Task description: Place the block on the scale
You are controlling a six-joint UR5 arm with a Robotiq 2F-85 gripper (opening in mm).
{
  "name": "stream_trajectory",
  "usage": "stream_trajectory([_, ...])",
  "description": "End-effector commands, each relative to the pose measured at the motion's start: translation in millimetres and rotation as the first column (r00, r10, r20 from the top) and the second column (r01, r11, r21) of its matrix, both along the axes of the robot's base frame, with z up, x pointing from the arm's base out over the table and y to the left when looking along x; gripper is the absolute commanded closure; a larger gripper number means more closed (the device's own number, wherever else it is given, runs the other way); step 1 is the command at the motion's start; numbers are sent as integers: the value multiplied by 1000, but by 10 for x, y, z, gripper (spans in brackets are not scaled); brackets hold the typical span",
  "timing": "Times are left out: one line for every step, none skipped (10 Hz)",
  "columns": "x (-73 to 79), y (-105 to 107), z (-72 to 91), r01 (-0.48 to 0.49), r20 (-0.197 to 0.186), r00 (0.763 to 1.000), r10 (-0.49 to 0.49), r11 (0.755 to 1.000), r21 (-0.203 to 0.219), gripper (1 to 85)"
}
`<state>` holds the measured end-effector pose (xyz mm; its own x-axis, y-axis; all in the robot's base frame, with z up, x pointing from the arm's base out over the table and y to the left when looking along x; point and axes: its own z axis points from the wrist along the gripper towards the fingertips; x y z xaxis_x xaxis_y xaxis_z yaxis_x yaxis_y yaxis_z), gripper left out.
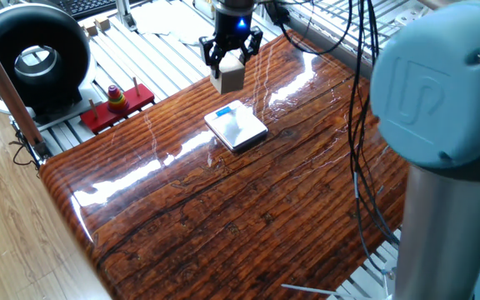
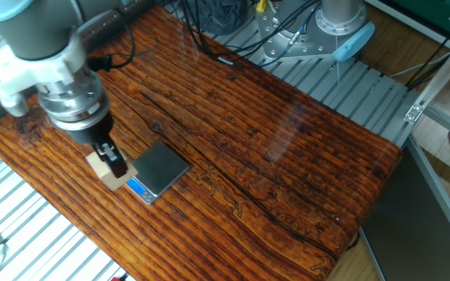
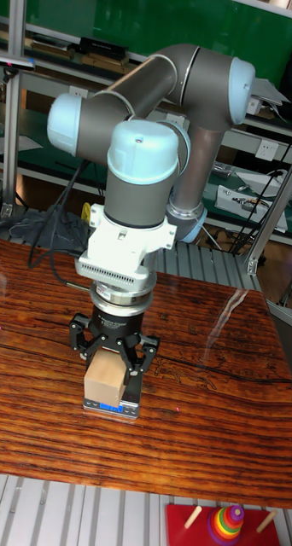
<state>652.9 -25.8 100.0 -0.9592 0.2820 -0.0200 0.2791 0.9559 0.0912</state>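
A light tan wooden block (image 1: 231, 72) (image 2: 108, 172) (image 3: 106, 380) hangs in the air, held between the fingers of my gripper (image 1: 231, 60) (image 2: 109, 160) (image 3: 110, 368), which is shut on it. The scale (image 1: 237, 126) (image 2: 155, 171) (image 3: 116, 409), a thin silver pad with a dark grey square plate and a blue rectangle at one corner, lies flat on the wooden table. In one fixed view the block sits just beyond the scale's far corner; in the other it hangs beside the scale's blue corner. In the tall view the block hides most of the scale.
A red flat toy base (image 1: 117, 106) with coloured rings stands off the table's left edge, and shows in the tall view as the red base (image 3: 221, 522). A large black ring-shaped device (image 1: 32, 58) sits far left. Cables (image 1: 357, 150) hang along the arm.
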Motion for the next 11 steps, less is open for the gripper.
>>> stream_trajectory([-93, 102, -84, 17, 29, 999, -17, 1000, 16, 847])
stream_trajectory([-124, 96, -93, 7, 26, 1000, -8, 1000, 7, 847])
stream_trajectory([-175, 86, -104, -11, 19, 1000, 11, 1000, -4, 847])
stream_trajectory([-213, 105, -123, -13, 18, 1000, 13, 1000, 1, 847])
stream_trajectory([-242, 101, -163, -19, 24, 1000, 19, 1000, -4, 847])
stream_trajectory([-277, 63, -212, -49, 33, 998, 49, 998, -27, 847])
stream_trajectory([-317, 83, -250, -79, 40, 996, 80, 996, -39, 847])
stream_trajectory([-330, 123, -270, -101, 50, 993, 103, 994, -45, 847])
stream_trajectory([-359, 160, -282, -123, 49, 991, 125, 991, -44, 847])
stream_trajectory([-394, 206, -285, -148, 48, 988, 149, 988, -36, 847])
stream_trajectory([-418, 247, -288, -172, 50, 984, 173, 985, -31, 847])
